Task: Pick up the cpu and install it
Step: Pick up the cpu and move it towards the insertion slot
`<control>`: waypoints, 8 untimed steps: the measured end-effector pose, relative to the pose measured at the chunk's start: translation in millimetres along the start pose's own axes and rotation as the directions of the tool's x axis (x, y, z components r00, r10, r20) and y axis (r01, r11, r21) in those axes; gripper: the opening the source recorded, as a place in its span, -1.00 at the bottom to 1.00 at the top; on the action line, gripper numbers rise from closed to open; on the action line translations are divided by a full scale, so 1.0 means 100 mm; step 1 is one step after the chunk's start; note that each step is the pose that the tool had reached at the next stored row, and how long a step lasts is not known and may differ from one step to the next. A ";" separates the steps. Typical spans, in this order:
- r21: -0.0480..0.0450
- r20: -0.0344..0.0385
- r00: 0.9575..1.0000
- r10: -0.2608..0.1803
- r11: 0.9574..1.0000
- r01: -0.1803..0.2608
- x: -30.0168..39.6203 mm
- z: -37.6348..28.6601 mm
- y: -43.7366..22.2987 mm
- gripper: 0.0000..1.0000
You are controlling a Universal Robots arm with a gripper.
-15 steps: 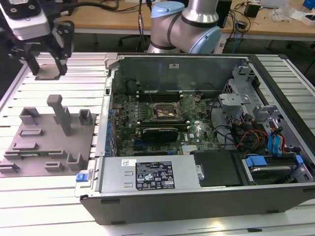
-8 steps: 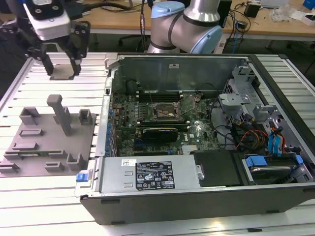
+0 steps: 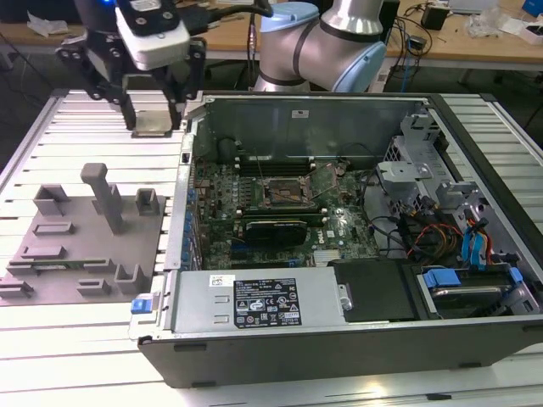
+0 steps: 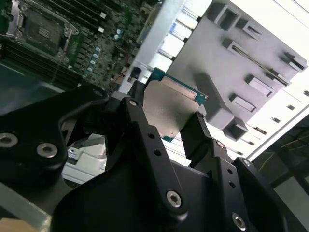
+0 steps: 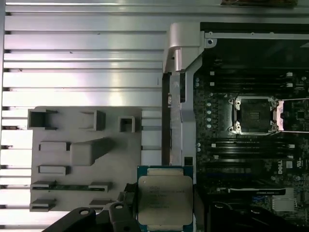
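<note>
**Operator:** What is the end effector's condition?

**Technician:** The end effector (image 3: 153, 119) is closed down to the width of the cpu (image 3: 155, 125) and pinches it by two opposite edges. In the second wrist view, the black fingers (image 4: 194, 135) press against the chip's sides. The cpu (image 4: 169, 108) lies flat between them, with its silvery top face toward the camera and a green rim showing along one edge.

**Operator:** Where is the cpu?

**Technician:** It is held clear of the desk (image 3: 85, 144). In the exterior view it hangs to the exterior view's left of the open computer case (image 3: 339, 339), near the case's far corner and beyond the grey tray (image 3: 59, 254). In the first wrist view, the cpu (image 5: 165, 195) appears over the strip between the tray (image 5: 120, 154) and the case wall (image 5: 176, 96). It is apart from both.

**Operator:** What about the socket?

**Technician:** The socket (image 3: 284, 193) sits on the motherboard inside the case, well apart from the cpu. In the first wrist view, the socket (image 5: 253, 115) shows a square metal frame around a dark centre. In the exterior view, its hinged cover (image 3: 327, 178) is tilted up on the exterior view's right.

**Operator:** And the tray?

**Technician:** It lies flat on the slatted desk. Grey plastic blocks stand on it, including one tall post (image 3: 106, 195).
</note>
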State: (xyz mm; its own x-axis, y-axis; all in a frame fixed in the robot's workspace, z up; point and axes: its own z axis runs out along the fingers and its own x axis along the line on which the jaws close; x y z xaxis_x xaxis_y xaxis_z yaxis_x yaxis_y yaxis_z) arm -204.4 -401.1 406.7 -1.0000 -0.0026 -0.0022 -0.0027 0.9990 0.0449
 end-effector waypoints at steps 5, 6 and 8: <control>0.000 0.000 1.000 0.000 1.000 0.000 -0.323 0.001 -0.001 0.09; 0.000 0.000 1.000 0.000 1.000 0.000 -0.408 0.001 -0.001 0.09; 0.000 0.000 1.000 0.000 1.000 0.000 -0.528 0.001 -0.001 0.09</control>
State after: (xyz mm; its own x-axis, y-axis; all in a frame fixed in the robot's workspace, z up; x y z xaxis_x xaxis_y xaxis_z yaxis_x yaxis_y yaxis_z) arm -151.6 -401.1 406.7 -1.0000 -0.0026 -0.0021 -0.0027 0.9990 0.0448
